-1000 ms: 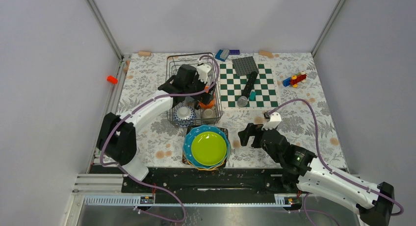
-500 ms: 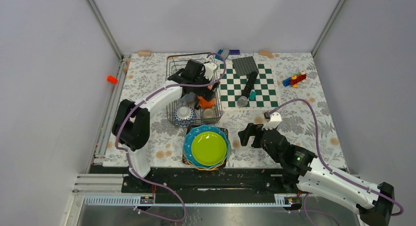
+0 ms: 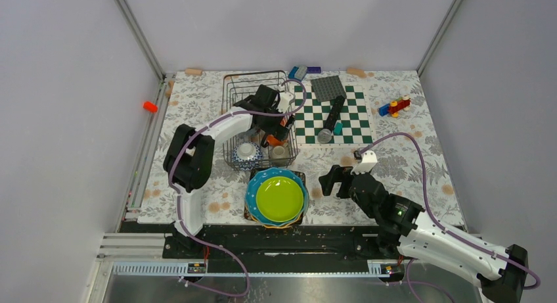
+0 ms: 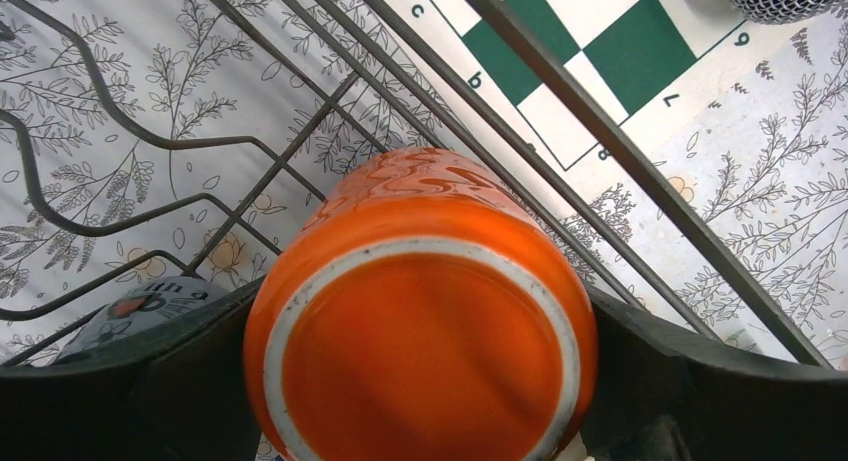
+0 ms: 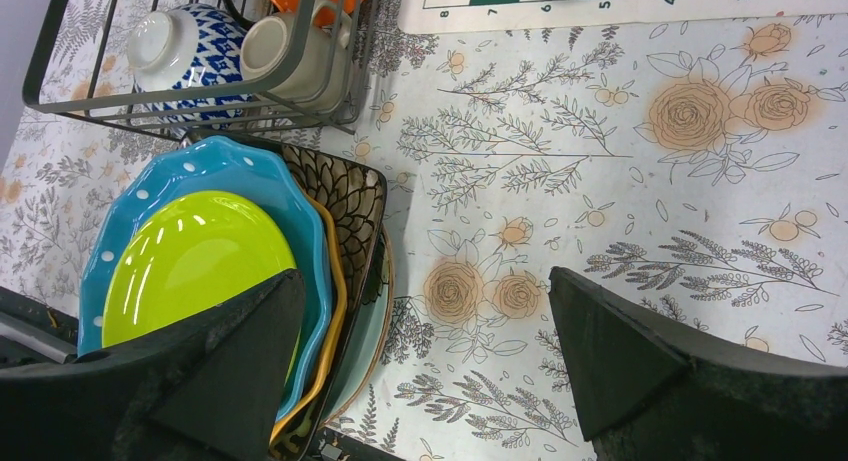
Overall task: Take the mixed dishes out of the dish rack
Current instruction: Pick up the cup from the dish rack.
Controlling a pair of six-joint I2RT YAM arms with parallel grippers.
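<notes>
With the plates (image 3: 276, 196) stacked just outside the dish rack (image 3: 253, 75), you have 4 pieces left inside: patterned bowl (image 3: 246, 152), cream cup, grey cup (image 3: 279, 151) and the orange mug (image 4: 420, 311) your spread left gripper (image 4: 425, 381) straddles; the right gripper (image 5: 425, 351) hangs spread too.

the orange mug (image 4: 420, 321) is cut off by the left wrist view's bottom edge, handle unseen. from above, the left arm (image 3: 217, 129) hides most of it at its wrist. beneath the lime green plate (image 5: 190, 261) the stacked plates (image 5: 350, 191) show only rims.
</notes>
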